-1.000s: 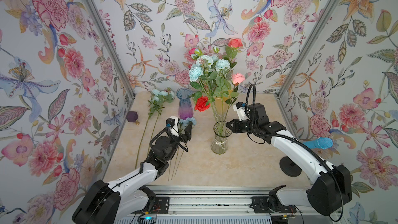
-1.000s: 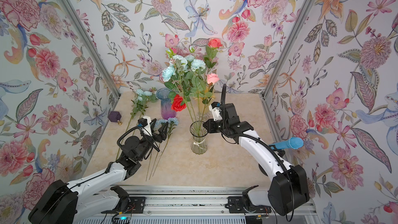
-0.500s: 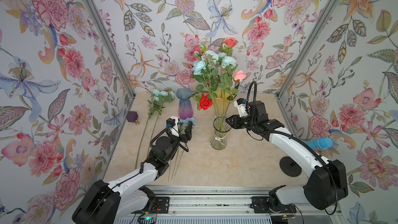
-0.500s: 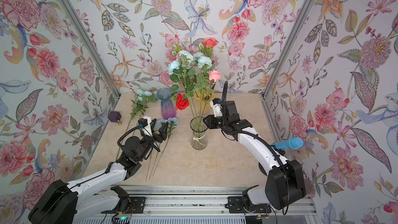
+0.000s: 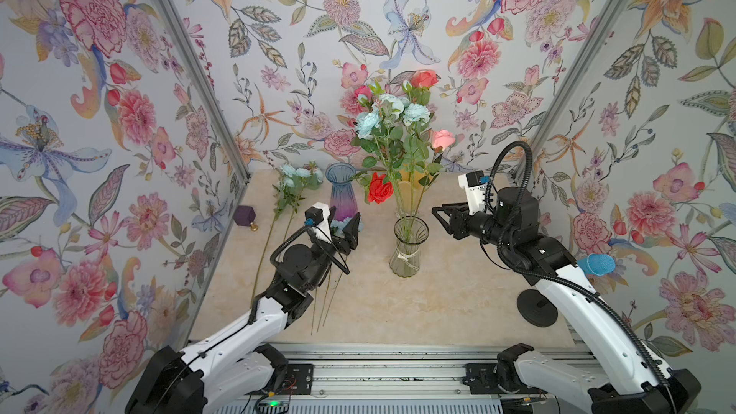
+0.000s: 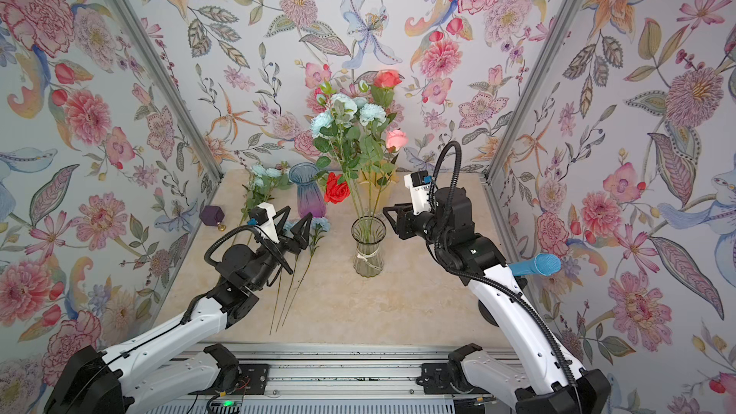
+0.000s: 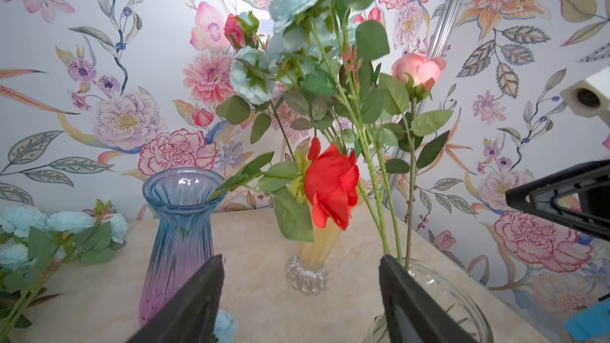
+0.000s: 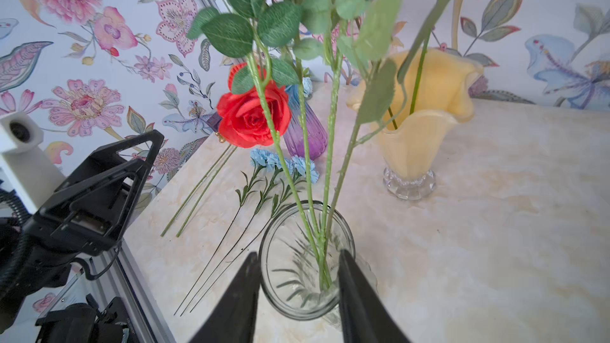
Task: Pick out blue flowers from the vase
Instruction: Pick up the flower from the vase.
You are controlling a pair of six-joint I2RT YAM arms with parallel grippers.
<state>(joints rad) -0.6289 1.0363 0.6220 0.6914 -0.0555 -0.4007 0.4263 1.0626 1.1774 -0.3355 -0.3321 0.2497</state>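
Plainly, the right gripper (image 8: 297,255) is seen with its jaws parted a moderate way and nothing caught between them. In the right wrist view the clear glass vase (image 8: 284,275) is framed just beyond the two fingers, its green stems untouched. In both top views this gripper is found just beside those stems, above the rim and apart from them.

The left gripper (image 6: 296,217) is spread wide and empty over the table (image 5: 398,312) on the vase's other side, above small blue flowers (image 8: 284,163) laid flat there. These are shown clearly by the right wrist view. From above they are partly covered by the gripper.

The blue blooms (image 5: 392,113) standing in the clear vase are caught by both top views and the left wrist view, but are cut off in the right wrist view. A leafy blue spray (image 5: 296,177) is laid on the table beside the blue-purple vase (image 5: 341,193). The yellow vase (image 8: 422,133), masked by leaves from above, is shown whole by the right wrist view. A red rose (image 5: 380,189) hangs between the two coloured vases.
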